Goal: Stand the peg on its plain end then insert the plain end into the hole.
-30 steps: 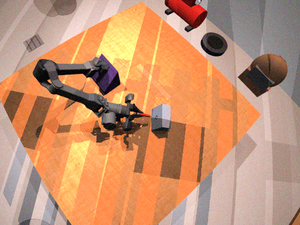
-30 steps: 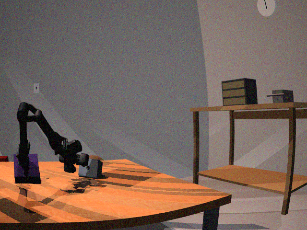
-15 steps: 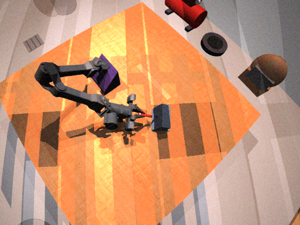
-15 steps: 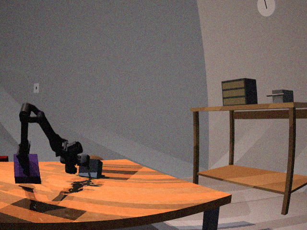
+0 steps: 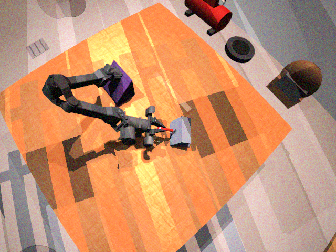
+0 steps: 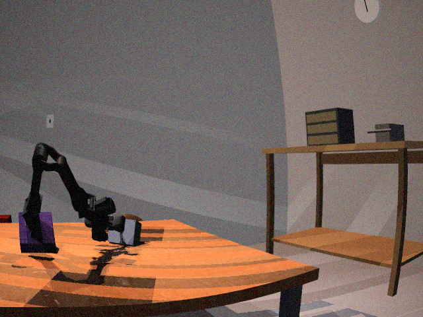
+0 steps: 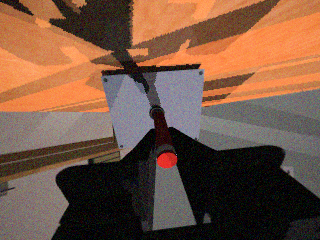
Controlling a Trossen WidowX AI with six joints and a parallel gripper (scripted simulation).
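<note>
The red peg (image 5: 168,129) (image 7: 161,131) is held tilted in the air, its banded end back toward the gripper body. My gripper (image 5: 165,128) (image 7: 161,131) is shut on the peg. The pale blue-grey sloped panel (image 5: 181,135) (image 6: 131,232) (image 7: 182,95) stands in front of the gripper. The peg's plain end meets the dark-ringed hole (image 5: 175,131) (image 7: 156,110) in the panel's face, and the peg looks roughly in line with it. Whether the tip is slightly inside, and how deep, cannot be told. In the exterior view the arm hides the fingers and peg.
The arm's base sits on a purple wedge-shaped block (image 5: 126,87) (image 6: 47,228) on the wooden table (image 5: 168,189) (image 6: 222,259). A red cylinder (image 5: 214,16), a dark ring (image 5: 230,51) and a brown rounded object (image 5: 312,75) are beyond the table's edge.
</note>
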